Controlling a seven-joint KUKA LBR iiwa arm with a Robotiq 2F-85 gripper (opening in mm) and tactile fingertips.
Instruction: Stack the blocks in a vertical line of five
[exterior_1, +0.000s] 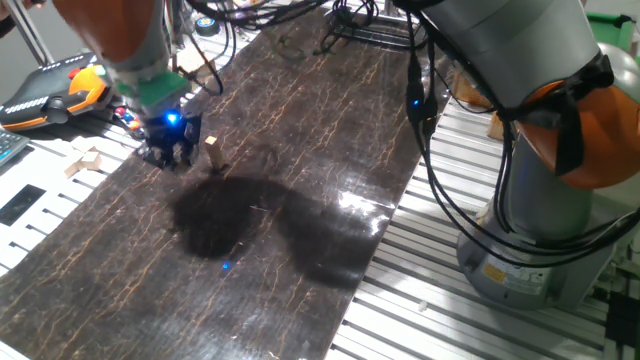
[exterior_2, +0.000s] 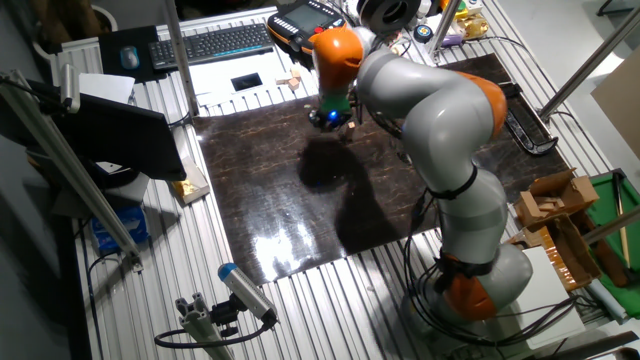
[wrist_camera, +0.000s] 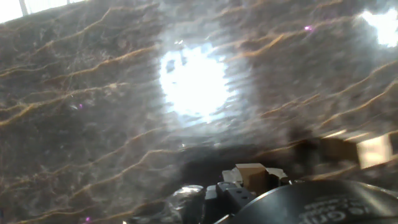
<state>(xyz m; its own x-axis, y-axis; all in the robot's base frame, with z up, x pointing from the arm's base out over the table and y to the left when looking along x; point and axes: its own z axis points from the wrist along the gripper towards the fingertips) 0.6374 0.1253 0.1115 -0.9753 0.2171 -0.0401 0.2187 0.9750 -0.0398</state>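
Tan wooden block (wrist_camera: 252, 175) sits pinched in the fingers (exterior_1: 172, 152), upper left, beside a short stack (exterior_1: 213, 153). A careless swing could topple it.

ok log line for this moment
phase: stacking | gripper: low over dark mat, holds a small block | stack of blocks: upright beside gripper, count unclear

Dark marble-pattern mat (exterior_1: 300, 150) covers the slatted aluminium table (exterior_1: 420, 290). Orange-black teach pendant (exterior_1: 55, 90) at the mat's far corner. Keyboard (exterior_2: 212, 42) and mouse (exterior_2: 129, 57) beyond.
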